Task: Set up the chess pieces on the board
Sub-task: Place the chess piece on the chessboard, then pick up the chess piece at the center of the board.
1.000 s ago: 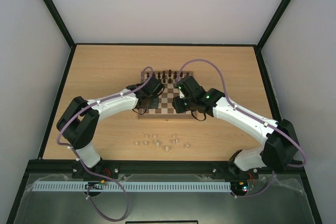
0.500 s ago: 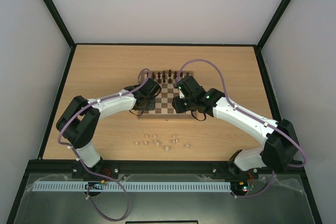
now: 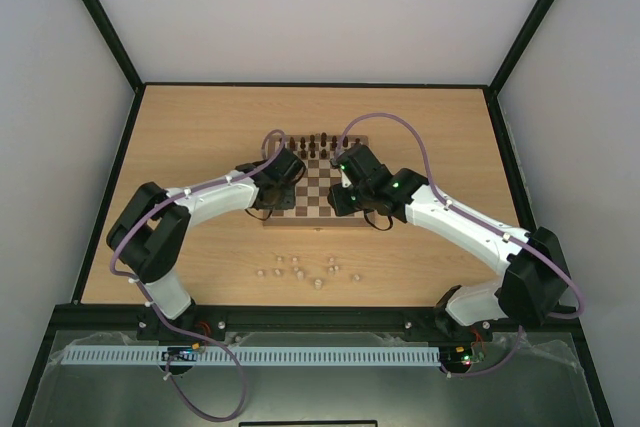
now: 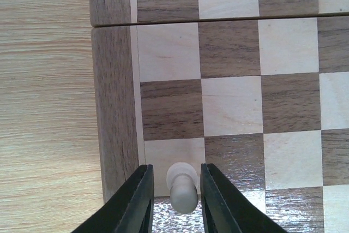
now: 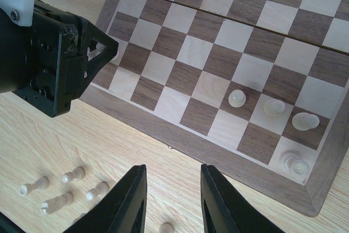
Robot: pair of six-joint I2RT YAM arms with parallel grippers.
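Note:
My left gripper stands open around a pale pawn, with a thin gap on each side of it. The pawn stands upright on a cream square beside the left border of the board. From above, the left gripper is over the board's near left corner. My right gripper is open and holds nothing, above the table just in front of the board. Several pale pieces stand on squares near the board's near right corner.
Several loose pale pieces lie on the table in front of the board, also showing as loose pieces in the right wrist view. Dark pieces line the board's far rows. The left gripper's black body hangs over the near left corner.
The left gripper shifted a little left over the board's corner, and its jaws opened off the pale pawn. The right arm has stayed where it was.

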